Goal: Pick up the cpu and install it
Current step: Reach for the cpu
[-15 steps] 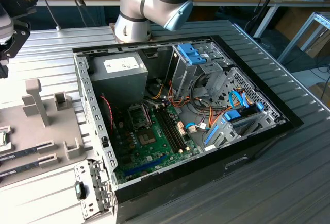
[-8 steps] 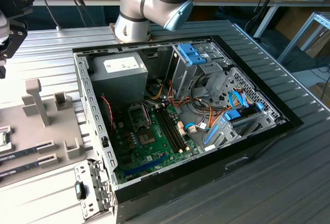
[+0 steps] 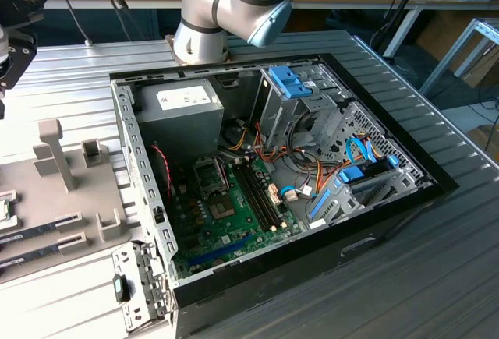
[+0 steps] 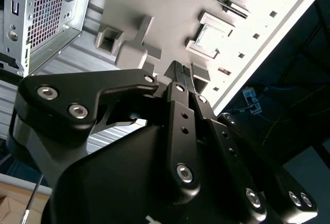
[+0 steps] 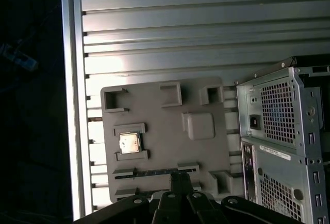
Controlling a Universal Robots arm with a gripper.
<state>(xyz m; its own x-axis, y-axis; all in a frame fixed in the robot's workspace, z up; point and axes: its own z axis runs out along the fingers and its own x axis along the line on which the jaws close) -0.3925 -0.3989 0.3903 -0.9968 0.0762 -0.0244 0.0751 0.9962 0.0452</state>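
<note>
The pincer point(image 5: 179, 175) hung closed and empty over the grey tray point(image 5: 154, 116). The cpu point(image 5: 129, 142) lay flat in a pocket near the tray's edge farthest from the computer case point(image 5: 281, 126), sideways from the pincer.

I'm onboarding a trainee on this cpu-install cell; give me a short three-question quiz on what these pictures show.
1. True or false: the gripper holds the cpu.
2. The cpu lies in: A) a pocket of the grey tray; B) a blue bowl; C) a drawer.
3. In the first wrist view, what metal box stands beside the tray?
Key: 1 false; 2 A; 3 the computer case.
</note>
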